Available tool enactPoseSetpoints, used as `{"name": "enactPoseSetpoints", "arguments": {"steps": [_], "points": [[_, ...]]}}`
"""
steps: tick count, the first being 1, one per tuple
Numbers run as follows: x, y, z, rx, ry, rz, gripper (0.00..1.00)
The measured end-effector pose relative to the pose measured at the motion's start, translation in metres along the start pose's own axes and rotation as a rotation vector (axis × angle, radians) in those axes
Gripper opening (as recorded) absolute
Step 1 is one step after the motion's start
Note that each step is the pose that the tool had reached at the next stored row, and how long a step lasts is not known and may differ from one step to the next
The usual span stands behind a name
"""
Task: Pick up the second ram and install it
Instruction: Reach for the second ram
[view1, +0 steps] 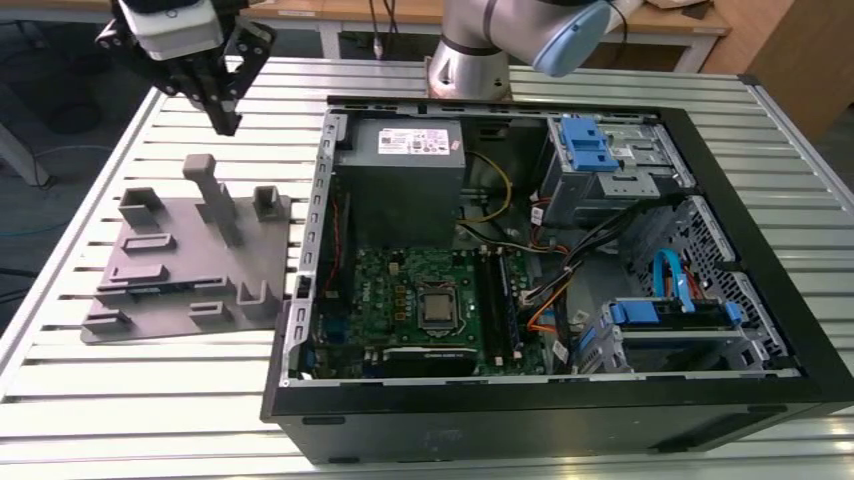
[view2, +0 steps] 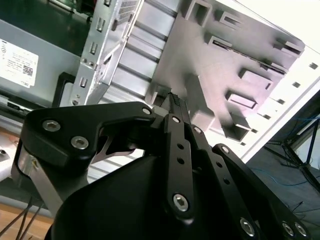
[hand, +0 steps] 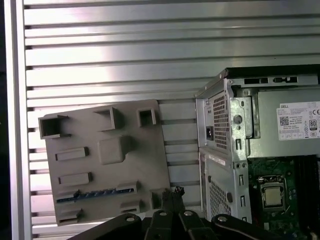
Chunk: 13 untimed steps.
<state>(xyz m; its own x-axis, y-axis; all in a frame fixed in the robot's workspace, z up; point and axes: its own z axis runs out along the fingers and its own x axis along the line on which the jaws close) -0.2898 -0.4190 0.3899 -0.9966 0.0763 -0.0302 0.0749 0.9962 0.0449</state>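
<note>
Exterior view | gripper (view1: 228, 122) hovering clenched, empty, over grey plate (view1: 180, 265) edge | first wrist view | second ram (hand: 95, 193) sitting slotted, apart | judging: squaring jaws across stick mattering most

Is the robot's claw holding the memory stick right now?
No, the memory stick lies in a slot of the grey plate, and the gripper hangs apart from it, holding nothing.

My slatted metal table (view1: 80, 400) shines under bright light; a wooden desk (view1: 674, 22) stands behind it, dark floor (view1: 30, 140) beside it.
</note>
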Motion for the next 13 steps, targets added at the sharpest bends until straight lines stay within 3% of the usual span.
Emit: {"name": "enactPoseSetpoints", "arguments": {"steps": [13], "points": [[0.0283, -0.0119, 0.0005, 0.0002, 0.0002, 0.000, 0.07]]}}
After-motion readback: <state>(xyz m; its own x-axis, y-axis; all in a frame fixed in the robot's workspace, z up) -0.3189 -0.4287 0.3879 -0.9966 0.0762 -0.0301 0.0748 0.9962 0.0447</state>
